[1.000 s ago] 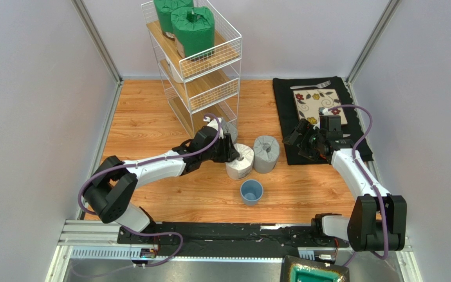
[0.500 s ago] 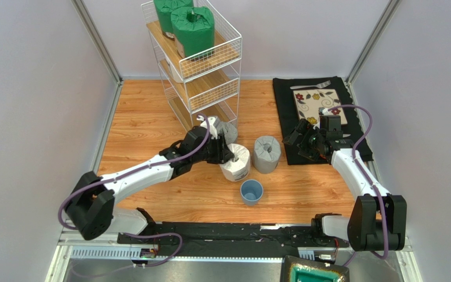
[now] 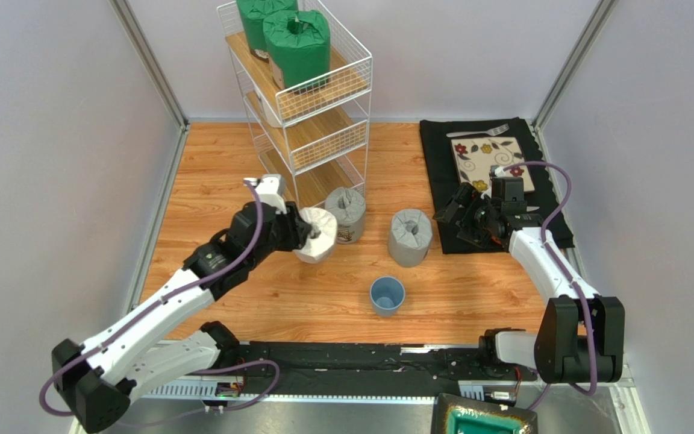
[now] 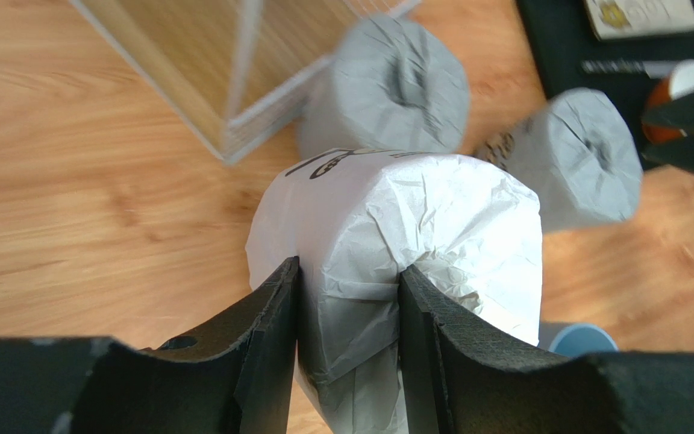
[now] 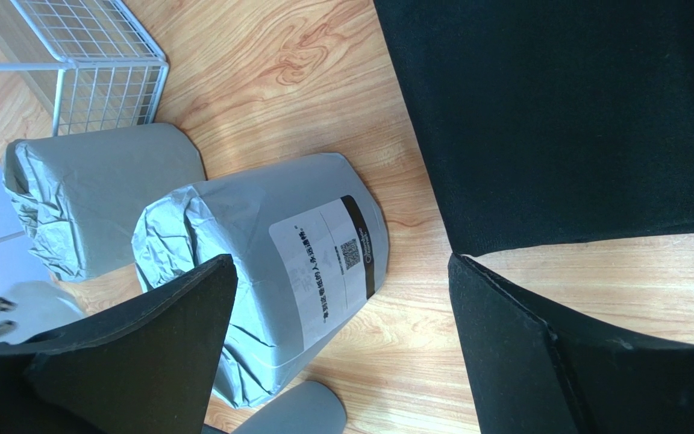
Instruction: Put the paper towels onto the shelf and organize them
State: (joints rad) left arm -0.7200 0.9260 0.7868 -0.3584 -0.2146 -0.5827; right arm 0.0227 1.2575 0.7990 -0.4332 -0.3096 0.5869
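Clamped by its side wall in the closed left end effector (image 4: 349, 276): one white roll (image 4: 432, 217), tilted, just in front of the lowest tier of the shelf (image 3: 323, 98) and a little to its left. Clear of the table (image 3: 215, 181).

Right beside the white roll, at the shelf's front foot: first grey roll (image 3: 350, 210), upright, close against the front of the lowest tier and partly barring it. Further right, apart from both: second grey roll (image 3: 410, 237), upright on the table.

Up on the top tier: front green roll (image 3: 297, 45) and back green roll (image 3: 256, 16), close together.

Nearer the arm bases, on bare wood: blue cup (image 3: 387, 295), mouth up.

Right end effector (image 5: 337, 267) wide open, gripping nothing, hovering just right of the second grey roll at the edge of the black mat (image 3: 439, 163). On the mat's far part: floral plate (image 3: 485, 158).
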